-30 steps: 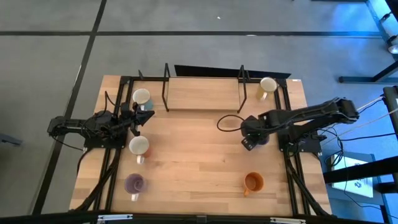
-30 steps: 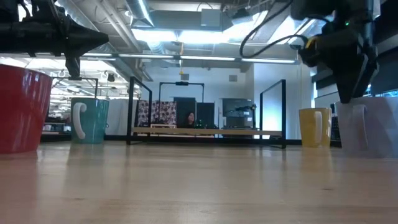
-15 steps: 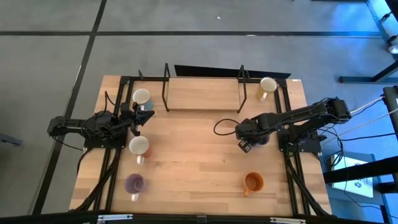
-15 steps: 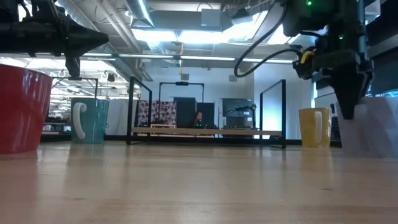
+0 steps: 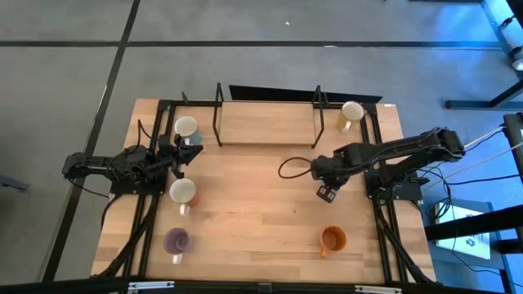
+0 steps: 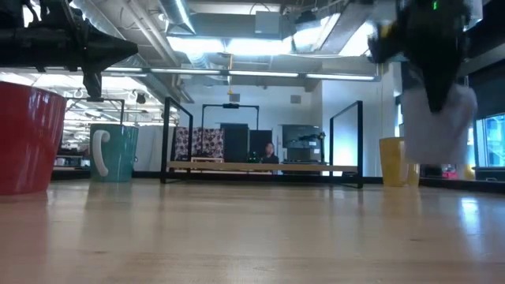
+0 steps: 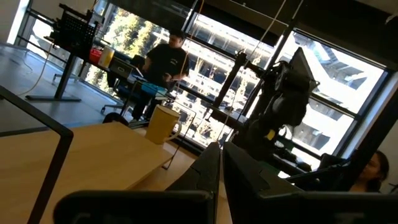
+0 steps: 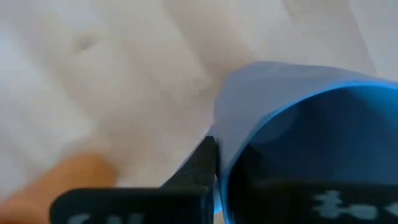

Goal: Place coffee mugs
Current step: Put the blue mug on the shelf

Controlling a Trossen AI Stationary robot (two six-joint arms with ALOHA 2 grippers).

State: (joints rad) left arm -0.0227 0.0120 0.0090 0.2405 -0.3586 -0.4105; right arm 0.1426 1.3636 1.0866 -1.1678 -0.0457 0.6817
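Note:
My right gripper [image 5: 327,193] is shut on the pale lavender mug [image 6: 438,126], which hangs above the table at the right. Five other mugs stand on their bases on the wood: a teal one [image 5: 186,127] at far left, a yellow one [image 5: 351,113] at far right, a red one at left, a dark purple one [image 5: 177,241] at near left, and an orange one [image 5: 333,239] at near right. My left gripper [image 5: 196,150] waits shut between the teal and red mugs, holding nothing. My right gripper pinches the lavender mug's wall at the rim [image 8: 222,140], with one finger [image 8: 204,163] outside and the other inside. The fingers come from above, pointing down. The mug hangs below them, roughly upright and lifted clear of the table.
A low wooden shelf in a black frame [image 5: 265,122] stands at the far middle of the table. Bare wood lies in the middle between the arms. A black cable [image 5: 290,167] loops by the right wrist. A person [image 6: 270,154] shows in the room behind.
My right gripper has risen with the lavender mug. The mug stood on the table a second ago and now hangs clear of it, carried slightly toward the table's middle.

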